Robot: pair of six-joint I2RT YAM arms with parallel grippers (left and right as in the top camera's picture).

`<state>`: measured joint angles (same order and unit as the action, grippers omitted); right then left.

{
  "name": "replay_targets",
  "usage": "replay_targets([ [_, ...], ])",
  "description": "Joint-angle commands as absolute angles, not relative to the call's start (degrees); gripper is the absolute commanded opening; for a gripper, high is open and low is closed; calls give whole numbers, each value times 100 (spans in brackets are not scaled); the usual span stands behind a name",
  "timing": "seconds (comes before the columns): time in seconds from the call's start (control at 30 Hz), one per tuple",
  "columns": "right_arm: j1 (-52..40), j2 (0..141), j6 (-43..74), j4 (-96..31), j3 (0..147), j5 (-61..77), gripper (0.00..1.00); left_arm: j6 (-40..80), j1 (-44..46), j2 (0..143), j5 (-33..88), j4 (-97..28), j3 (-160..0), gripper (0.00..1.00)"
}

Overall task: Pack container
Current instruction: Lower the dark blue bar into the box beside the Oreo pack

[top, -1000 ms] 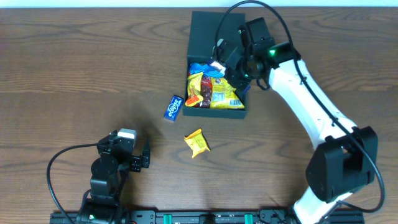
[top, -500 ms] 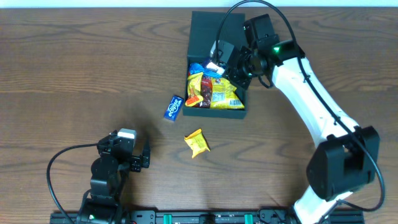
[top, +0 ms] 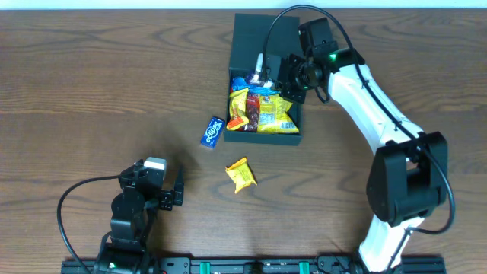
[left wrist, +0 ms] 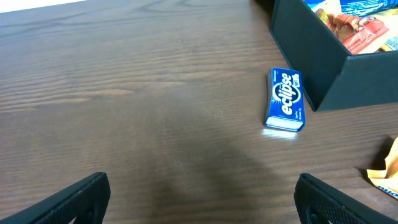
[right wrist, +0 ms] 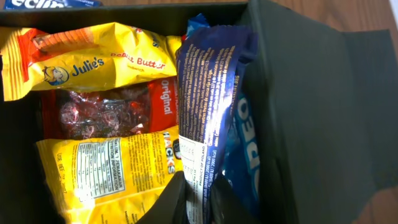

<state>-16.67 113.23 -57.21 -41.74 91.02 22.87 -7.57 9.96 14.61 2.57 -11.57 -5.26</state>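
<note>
left tool (left wrist: 200, 205): parked low at the near-left of the table (top: 91, 91), fingers spread wide with nothing between them, so it's idle.

gum pack (left wrist: 285, 100): blue "eclipse" box lying flat on the table, just beside the container's left front corner. Not packed yet.

loose yellow packet (top: 241, 174): out on the table nearer the front, apart from the box. Not packed either.

container (top: 266, 138): dark box up at the far middle of the table, flap lid folded open away from us. Already pretty stuffed, with a Julie's peanut butter packet (right wrist: 93, 62), a red "original" one (right wrist: 106, 112) and another yellow one all lying inside.

blue packet (right wrist: 214, 93): held up by the right tool along the lid side of the box, over the other snacks.

right tool (right wrist: 200, 198): down over the container, fingers pinched on the end of that blue packet.

step in hand: I'd say dropping the blue packet into the box.

next move: probably let go and lift straight out without dragging the packet back up, then go for the gum and the loose yellow packet. Space looks tight.
</note>
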Motion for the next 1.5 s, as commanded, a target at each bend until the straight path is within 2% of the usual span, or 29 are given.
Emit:
replay_targets([
  [0.0,-1603,11443,-5881,-4204,9216,2630,13,-816,976,1417,191,-1201,-357,95],
  [0.17,-1581,11452,-5975,-4265,9214,2722,16,-816,976,1417,191,-1201,-357,95],
  [0.3,-1566,11496,-6187,-4327,9214,2698,15,-816,976,1417,191,-1201,-357,95],
  [0.7,-1448,11767,-6270,-4440,9214,2119,17,-816,976,1417,191,-1201,-357,95],
  [0.9,-1455,11767,-6283,-4407,9214,2119,26,-816,976,1417,191,-1201,-357,95],
  [1.03,-1487,11703,-6289,-4250,9220,2123,17,-816,976,1417,191,-1201,-357,96],
  [1.1,-1514,11607,-6276,-4250,9220,2128,17,-816,976,1417,191,-1201,-357,95],
  [1.2,-1584,11428,-6018,-4261,9220,2143,17,-816,976,1417,191,-1201,-357,95],
  [1.27,-1647,11319,-5688,-4261,9220,2145,12,-816,976,1417,191,-1201,-357,95],
  [1.3,-1684,11273,-5437,-4263,9220,2143,13,-816,976,1417,191,-1201,-357,95],
  [1.37,-1761,11172,-4921,-4263,9220,2141,21,-816,976,1417,191,-1201,-357,95],
  [1.47,-1798,11028,-4545,-4254,9220,2141,18,-816,976,1417,191,-1201,-357,95],
])
